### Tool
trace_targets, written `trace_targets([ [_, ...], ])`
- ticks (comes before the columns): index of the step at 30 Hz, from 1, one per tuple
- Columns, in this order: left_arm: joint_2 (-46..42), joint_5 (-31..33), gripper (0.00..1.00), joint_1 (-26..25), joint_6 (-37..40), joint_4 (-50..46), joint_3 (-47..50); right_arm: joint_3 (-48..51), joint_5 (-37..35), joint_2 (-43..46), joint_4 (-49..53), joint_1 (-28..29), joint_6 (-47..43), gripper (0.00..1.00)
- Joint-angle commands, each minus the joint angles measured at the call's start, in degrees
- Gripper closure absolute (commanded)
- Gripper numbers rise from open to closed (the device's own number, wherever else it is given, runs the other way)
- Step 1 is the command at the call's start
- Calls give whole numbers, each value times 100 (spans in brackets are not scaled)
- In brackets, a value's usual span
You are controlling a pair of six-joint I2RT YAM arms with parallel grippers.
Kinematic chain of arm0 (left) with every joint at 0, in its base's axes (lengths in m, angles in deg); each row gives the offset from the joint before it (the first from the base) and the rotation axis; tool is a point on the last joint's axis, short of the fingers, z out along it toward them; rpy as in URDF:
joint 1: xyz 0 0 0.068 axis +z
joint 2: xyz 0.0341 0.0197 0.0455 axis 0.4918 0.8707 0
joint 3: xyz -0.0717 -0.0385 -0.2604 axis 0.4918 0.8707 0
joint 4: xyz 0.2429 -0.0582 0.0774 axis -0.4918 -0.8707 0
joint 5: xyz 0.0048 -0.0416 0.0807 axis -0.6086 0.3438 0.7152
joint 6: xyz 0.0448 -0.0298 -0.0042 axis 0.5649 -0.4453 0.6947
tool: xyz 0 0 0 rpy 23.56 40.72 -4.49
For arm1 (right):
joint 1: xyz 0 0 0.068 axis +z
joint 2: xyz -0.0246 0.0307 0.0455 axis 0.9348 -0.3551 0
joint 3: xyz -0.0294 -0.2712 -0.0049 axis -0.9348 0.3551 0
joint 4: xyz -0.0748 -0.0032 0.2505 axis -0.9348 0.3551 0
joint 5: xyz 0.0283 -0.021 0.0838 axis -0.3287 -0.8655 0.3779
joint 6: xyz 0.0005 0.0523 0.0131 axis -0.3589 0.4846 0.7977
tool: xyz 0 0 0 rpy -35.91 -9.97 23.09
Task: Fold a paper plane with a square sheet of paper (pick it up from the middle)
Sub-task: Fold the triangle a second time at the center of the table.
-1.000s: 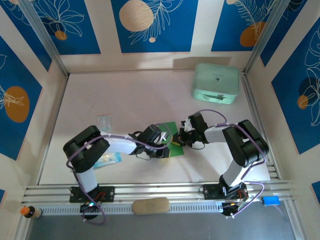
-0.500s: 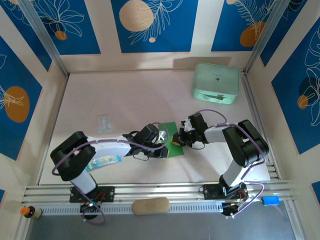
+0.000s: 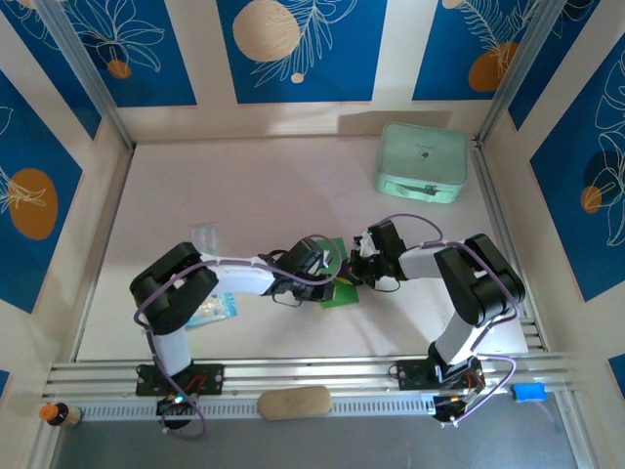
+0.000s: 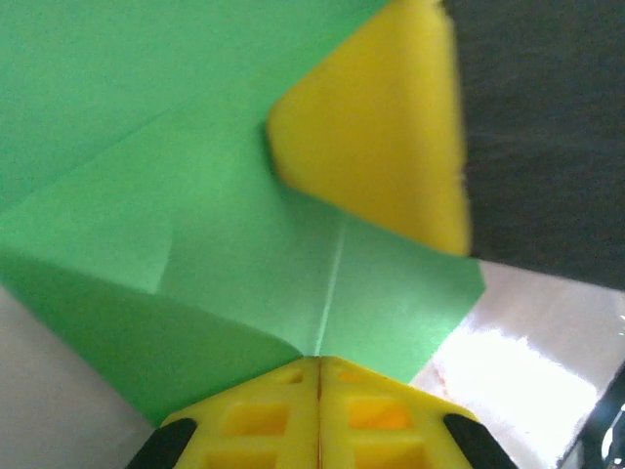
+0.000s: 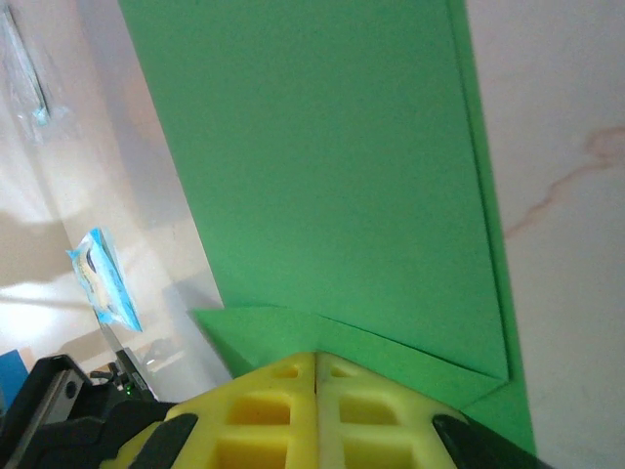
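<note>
The bright green sheet of paper (image 3: 339, 294) lies partly folded on the table between my two grippers. In the left wrist view the paper (image 4: 195, 195) shows a centre crease and a folded flap. My left gripper (image 4: 319, 360) is shut, its tips resting at the end of that crease. Just ahead of it is a yellow finger (image 4: 381, 147) of the right gripper. My right gripper (image 5: 315, 355) is shut too, its tips on a folded corner of the paper (image 5: 322, 176). From above, the left gripper (image 3: 328, 276) and the right gripper (image 3: 351, 269) nearly meet over the sheet.
A pale mint case (image 3: 422, 161) stands at the back right. A clear packet (image 3: 204, 237) and a blue-printed packet (image 3: 213, 311) lie to the left near the left arm. The aluminium rail (image 3: 312, 374) runs along the near edge.
My left arm has swung its elbow and shifted its gripper slightly toward the back, covering more of the green sheet. The right arm has held still.
</note>
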Motion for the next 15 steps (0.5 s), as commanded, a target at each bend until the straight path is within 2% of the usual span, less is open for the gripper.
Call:
trace_targets([
  [1,36,61,95,28,-184,-22,376,104,-96,29,548,-35,-27,100],
  [5,-29,12,97,31,-403,310,774,-28,-35,387,737,15,-170,100],
  [9,18,-66,97,32,-406,359,743,-59,-44,611,801,203,-333,98],
  [15,33,-67,98,33,-396,356,720,-49,-66,210,618,582,-354,100],
])
